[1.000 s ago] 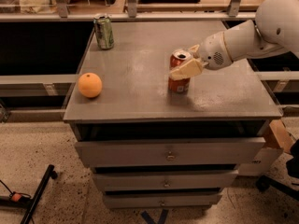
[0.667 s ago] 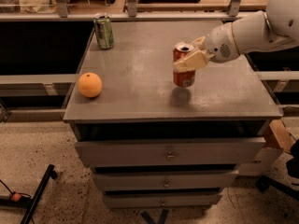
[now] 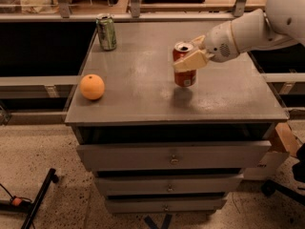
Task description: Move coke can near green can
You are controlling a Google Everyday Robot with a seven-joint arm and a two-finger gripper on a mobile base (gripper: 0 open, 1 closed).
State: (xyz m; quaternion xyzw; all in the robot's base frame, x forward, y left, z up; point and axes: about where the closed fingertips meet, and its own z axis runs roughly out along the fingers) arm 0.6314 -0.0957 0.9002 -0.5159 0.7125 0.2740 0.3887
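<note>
Now the claw (image 3: 189, 61) has raised the coke can (image 3: 185, 77) above the table (image 3: 138, 97).

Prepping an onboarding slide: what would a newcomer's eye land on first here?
The white arm reaching in from the right, its tool clamped on the red coke can mid-table, seemingly just off the surface. Next, the bright orange near the left front edge and the green can at the back left corner of the drawer cabinet.
</note>
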